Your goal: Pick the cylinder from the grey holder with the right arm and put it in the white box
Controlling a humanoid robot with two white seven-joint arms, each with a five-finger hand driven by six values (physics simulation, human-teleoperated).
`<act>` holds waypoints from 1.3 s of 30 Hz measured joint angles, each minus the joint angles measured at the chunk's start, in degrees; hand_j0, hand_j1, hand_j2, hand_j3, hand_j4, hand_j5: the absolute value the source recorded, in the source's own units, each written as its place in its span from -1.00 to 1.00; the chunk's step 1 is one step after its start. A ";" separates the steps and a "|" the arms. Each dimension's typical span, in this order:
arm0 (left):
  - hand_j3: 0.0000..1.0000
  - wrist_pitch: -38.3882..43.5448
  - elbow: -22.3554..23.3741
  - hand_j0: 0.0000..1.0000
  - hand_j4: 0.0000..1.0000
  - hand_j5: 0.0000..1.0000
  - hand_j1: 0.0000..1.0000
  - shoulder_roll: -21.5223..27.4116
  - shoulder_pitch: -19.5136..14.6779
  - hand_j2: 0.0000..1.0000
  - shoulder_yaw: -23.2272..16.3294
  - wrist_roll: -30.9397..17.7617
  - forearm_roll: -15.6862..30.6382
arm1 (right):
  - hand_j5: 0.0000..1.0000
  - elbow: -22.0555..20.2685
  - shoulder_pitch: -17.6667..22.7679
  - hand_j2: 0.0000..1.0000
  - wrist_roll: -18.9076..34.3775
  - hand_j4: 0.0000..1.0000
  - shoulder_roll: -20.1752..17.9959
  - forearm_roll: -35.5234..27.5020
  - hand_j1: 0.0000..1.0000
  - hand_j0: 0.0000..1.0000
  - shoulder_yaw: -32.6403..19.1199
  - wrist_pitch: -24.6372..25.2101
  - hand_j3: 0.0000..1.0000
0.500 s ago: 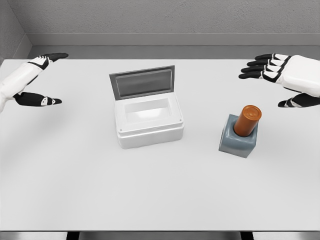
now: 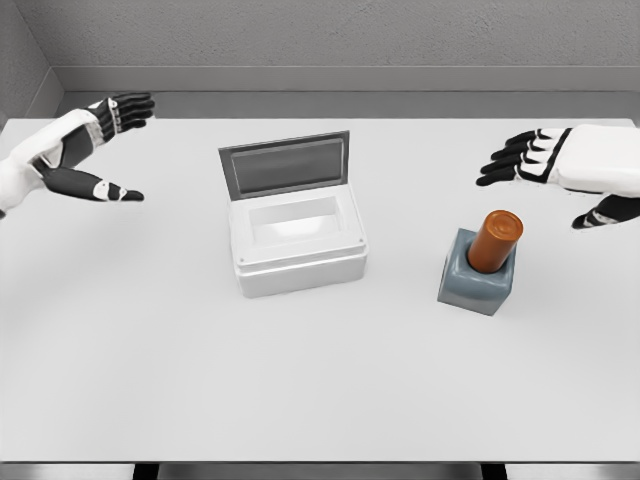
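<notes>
An orange-brown cylinder (image 2: pixel 495 240) stands upright in a grey holder (image 2: pixel 475 277) on the right half of the white table. The white box (image 2: pixel 297 235) sits in the middle with its grey lid (image 2: pixel 285 164) raised at the back. My right hand (image 2: pixel 548 178) hovers above and to the right of the cylinder, fingers spread, holding nothing and not touching it. My left hand (image 2: pixel 112 148) floats at the far left over the table, open too.
The white table (image 2: pixel 300 380) stretches wide in front of the box and holder. A grey wall runs along its back edge. Nothing else stands on the surface.
The right hand has dropped slightly and moved toward the cylinder. The left hand has shifted a little to the right and its fingers have spread.
</notes>
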 measured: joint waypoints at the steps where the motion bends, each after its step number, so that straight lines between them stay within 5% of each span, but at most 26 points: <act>1: 1.00 1.38 0.92 1.00 1.00 1.00 1.00 -0.32 -0.35 1.00 0.03 -0.21 1.43 | 1.00 -0.01 -0.77 1.00 0.62 1.00 0.63 0.45 1.00 1.00 -0.06 -0.02 1.00; 6: 1.00 3.85 3.25 1.00 1.00 1.00 1.00 -1.20 -0.27 1.00 0.00 -0.66 4.25 | 1.00 0.59 -1.91 1.00 1.90 1.00 6.34 4.83 1.00 1.00 0.29 -0.05 1.00; 16: 1.00 4.33 4.44 1.00 1.00 1.00 1.00 -1.93 -0.27 1.00 -0.07 -0.75 3.98 | 0.98 2.87 -4.37 0.98 2.18 0.98 9.08 6.40 0.98 0.98 1.32 -0.04 0.98; 39: 1.00 4.37 8.09 1.00 1.00 1.00 1.00 -5.89 -1.06 1.00 -0.42 -0.76 3.47 | 0.97 3.90 -4.19 0.97 2.19 0.97 8.94 15.46 0.97 0.97 10.85 -0.04 0.97</act>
